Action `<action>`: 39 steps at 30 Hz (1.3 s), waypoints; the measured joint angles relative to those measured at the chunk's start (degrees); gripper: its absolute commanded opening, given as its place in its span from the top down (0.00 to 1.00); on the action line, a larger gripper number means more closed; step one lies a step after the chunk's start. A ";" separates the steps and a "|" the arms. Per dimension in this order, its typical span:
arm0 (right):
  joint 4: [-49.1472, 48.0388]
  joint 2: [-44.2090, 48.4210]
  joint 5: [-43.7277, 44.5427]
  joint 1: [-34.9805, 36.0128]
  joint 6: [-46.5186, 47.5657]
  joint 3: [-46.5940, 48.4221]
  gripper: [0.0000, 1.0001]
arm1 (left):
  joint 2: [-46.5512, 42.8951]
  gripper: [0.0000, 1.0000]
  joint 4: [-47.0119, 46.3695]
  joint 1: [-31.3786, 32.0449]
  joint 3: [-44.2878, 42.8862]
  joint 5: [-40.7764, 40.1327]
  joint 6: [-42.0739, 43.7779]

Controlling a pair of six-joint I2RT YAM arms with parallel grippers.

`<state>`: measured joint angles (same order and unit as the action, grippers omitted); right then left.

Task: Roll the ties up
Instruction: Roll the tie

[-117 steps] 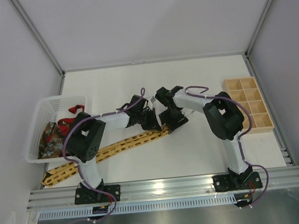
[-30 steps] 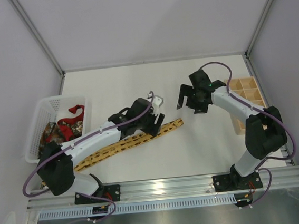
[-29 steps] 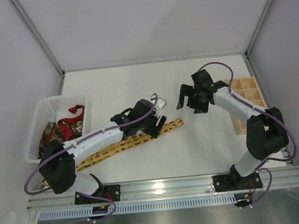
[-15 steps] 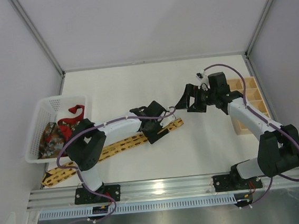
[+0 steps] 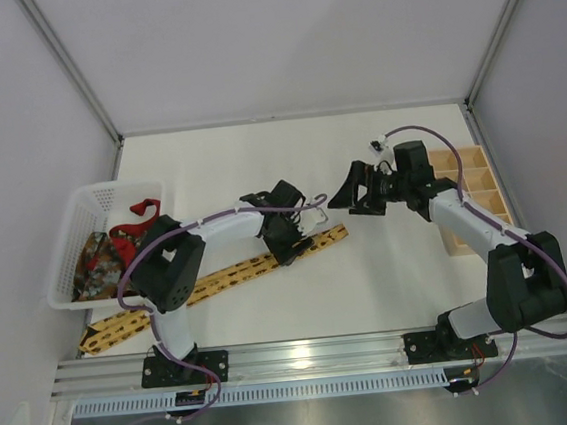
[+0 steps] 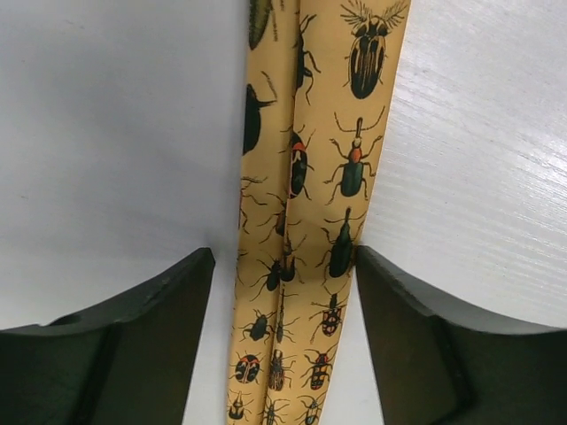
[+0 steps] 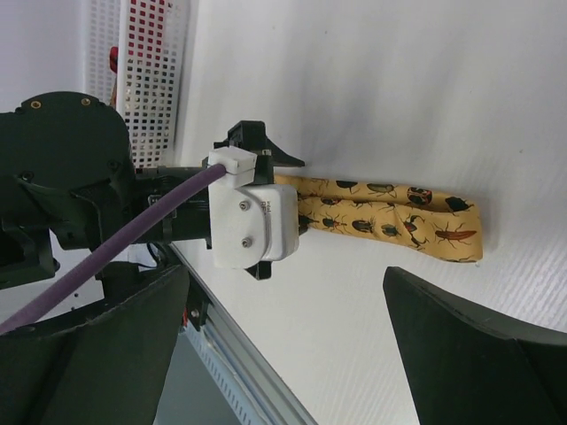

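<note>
A yellow-gold tie (image 5: 219,277) printed with dark beetles lies slantwise on the white table, its right end folded double. My left gripper (image 5: 289,244) is down over that doubled part. In the left wrist view the tie (image 6: 310,221) runs between the two dark fingers (image 6: 133,345), and the left gripper (image 6: 283,292) is open around it, with a gap on the left side. My right gripper (image 5: 348,194) hangs open and holds nothing, above the table just right of the tie's folded end (image 7: 461,237). A red tie (image 5: 142,208) and a dark patterned tie (image 5: 92,261) lie in the basket.
A white mesh basket (image 5: 86,196) stands at the left edge. A wooden tray of compartments (image 5: 487,188) sits at the right, partly under my right arm. The left wrist's white housing (image 7: 252,217) and purple cable show in the right wrist view. A metal rail runs along the near edge.
My left gripper has turned and come down astride the tie's folded part, its jaws narrowing a little. My right gripper has swung to point left at the tie's end.
</note>
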<state>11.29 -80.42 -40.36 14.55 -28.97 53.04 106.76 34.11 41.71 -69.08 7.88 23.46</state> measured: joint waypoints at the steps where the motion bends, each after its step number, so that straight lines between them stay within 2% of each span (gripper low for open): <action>1: -0.37 -0.31 -0.17 0.00 -0.24 0.00 0.00 | 0.26 0.35 0.13 -0.35 -0.39 0.37 0.04; 12: -3.32 -2.73 -0.17 1.18 -2.45 -1.42 0.00 | 0.90 0.63 -1.05 -1.29 -1.29 1.03 -0.37; 13: -3.43 -2.80 -0.07 1.27 -2.51 -1.55 0.00 | 0.61 0.62 -1.40 -1.29 -0.96 1.51 -0.52; 20: -3.41 -3.19 1.01 1.42 -2.51 -1.70 0.00 | -2.03 0.31 -2.01 -1.22 0.26 3.48 -1.01; 29: -2.69 -3.23 1.99 0.11 -2.29 -2.19 0.00 | -1.62 0.28 -2.78 -1.22 -0.42 3.98 -1.40; 39: -1.79 -3.13 1.97 -4.98 -2.03 -3.39 0.00 | 4.96 0.27 -4.42 -0.61 -6.40 8.48 -1.42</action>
<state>9.50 -83.55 -38.39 9.56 -31.00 49.65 111.72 29.69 41.10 -75.48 16.36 22.04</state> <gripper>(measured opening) 0.995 0.725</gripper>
